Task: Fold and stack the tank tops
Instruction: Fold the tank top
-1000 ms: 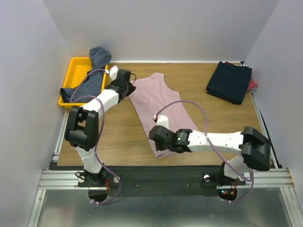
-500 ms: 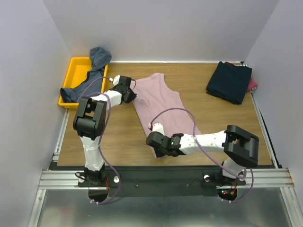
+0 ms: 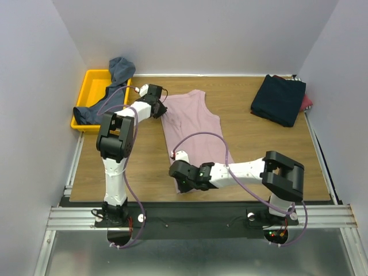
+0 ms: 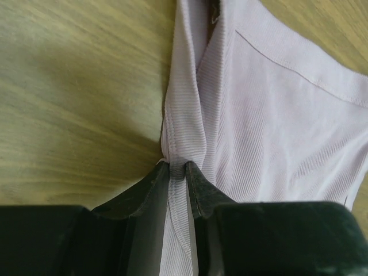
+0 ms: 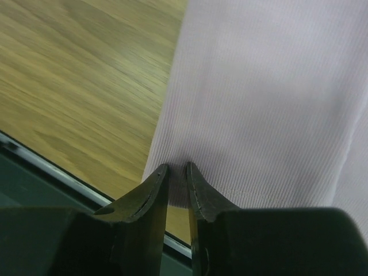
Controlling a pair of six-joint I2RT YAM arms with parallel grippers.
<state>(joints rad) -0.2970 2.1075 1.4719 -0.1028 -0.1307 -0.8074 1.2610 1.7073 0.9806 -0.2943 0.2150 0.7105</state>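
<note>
Your right gripper (image 5: 176, 169) slid toward the near edge — it and the left gripper (image 4: 177, 168) pinch the pink tank top (image 3: 192, 123) taut. Fold its side across next.

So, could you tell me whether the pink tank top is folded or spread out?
Partly folded: the pink tank top lies full length on the table, left gripper pinching a shoulder strap, right gripper pinching the hem.

This is a robotics lab test cell. Plain pale partition walls (image 3: 201, 34) box in a wooden surface (image 3: 259, 132). A left arm (image 3: 115, 144) and right arm (image 3: 247, 169), trailing purple cables, are bolted to an aluminium rail (image 3: 72, 217) at its near edge.
</note>
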